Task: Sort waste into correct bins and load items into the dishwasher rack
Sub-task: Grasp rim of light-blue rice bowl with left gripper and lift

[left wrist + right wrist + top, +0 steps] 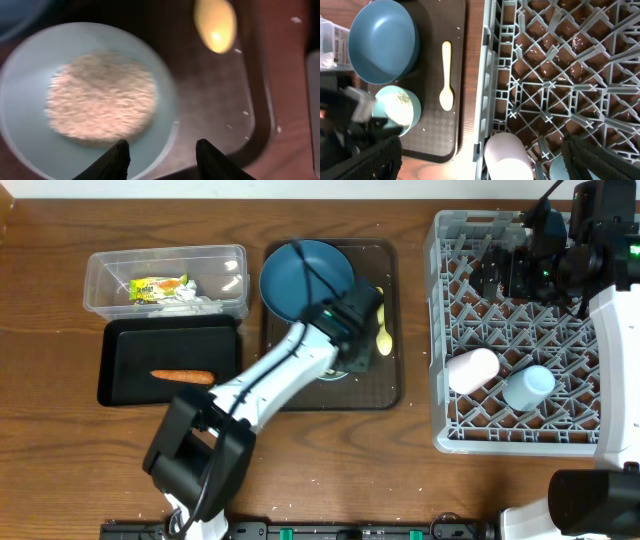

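The left pincer (162, 155) hangs half spread just above the bowl (22, 115), gripping nothing. One finger sits over the bowl's rim, the other over the brown tray (210, 110) beside it. The bowl holds a flat heap of rice (100, 97), and a few loose grains (245, 113) dot the tray around it. The spoon (215, 25) lies on the same tray beside the bowl. The plate (305, 275) fills the tray's far end, close against the bowl.

To the left stands the tub (98, 285), with the wrapper (158, 286) and white paper (205, 302) inside. In front of it is the black tray (125, 345), with the carrot (182, 377) lying in it.

The right pincer (482, 142) is spread wide and empty above the rack (440, 395), toward its far left corner. Two cups lie in the rack's near part, the pink cup (472, 370) next to the blue cup (528, 388). Everything rests on the wooden table (50, 450).
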